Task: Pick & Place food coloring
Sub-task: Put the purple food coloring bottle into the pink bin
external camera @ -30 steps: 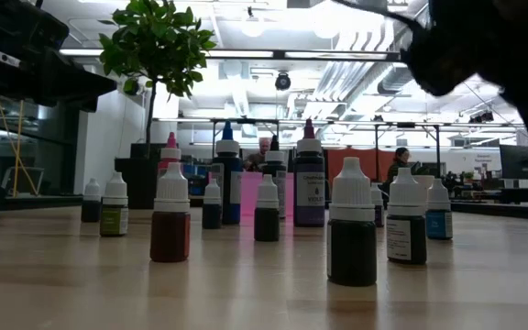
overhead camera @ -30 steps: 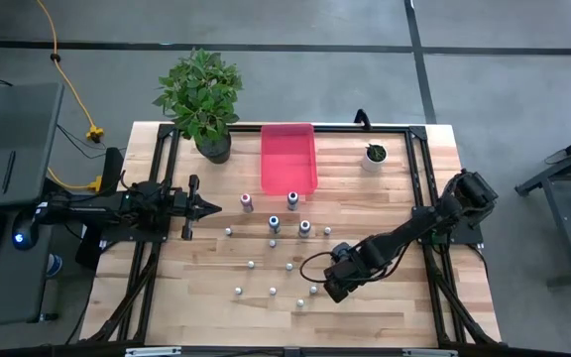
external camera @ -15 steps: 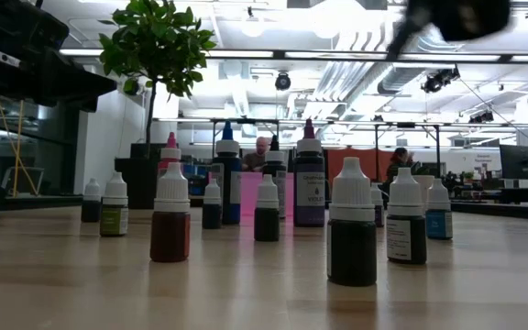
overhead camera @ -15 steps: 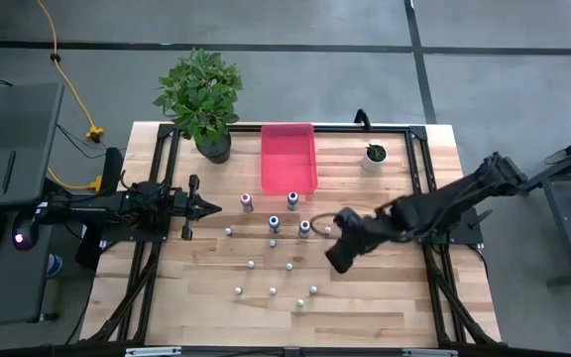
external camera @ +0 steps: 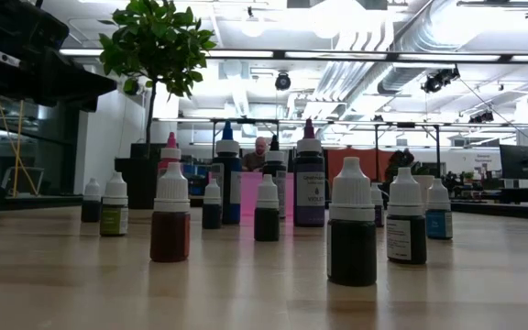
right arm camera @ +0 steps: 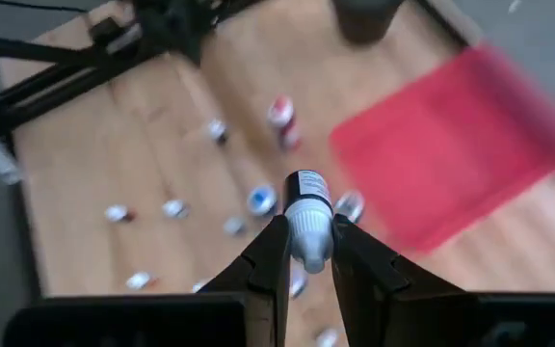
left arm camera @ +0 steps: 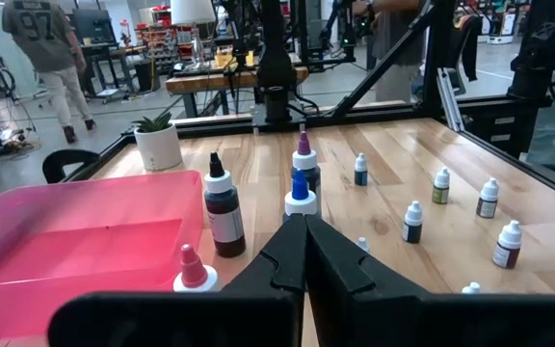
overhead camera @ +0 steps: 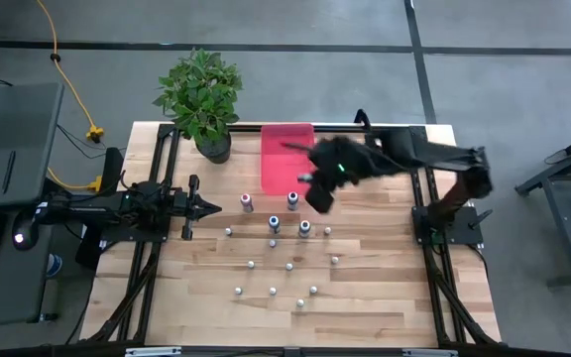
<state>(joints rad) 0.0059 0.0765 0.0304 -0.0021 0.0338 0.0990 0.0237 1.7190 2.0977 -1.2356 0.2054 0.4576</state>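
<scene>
One bottle — right gripper, aloft.

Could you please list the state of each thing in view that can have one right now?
Right claw: shut on a small bottle, carried above the table near the pink tray.
Left claw: shut, empty, waiting at the table's left side.
Pink tray: upright, nothing visible inside.
Other food coloring bottles: standing upright on the table, capped.
Potted plant: upright at the table's back edge.

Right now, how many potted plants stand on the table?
2: the large leafy plant left of the pink tray, the small white-potted plant right of it. None seems hidden.
</scene>
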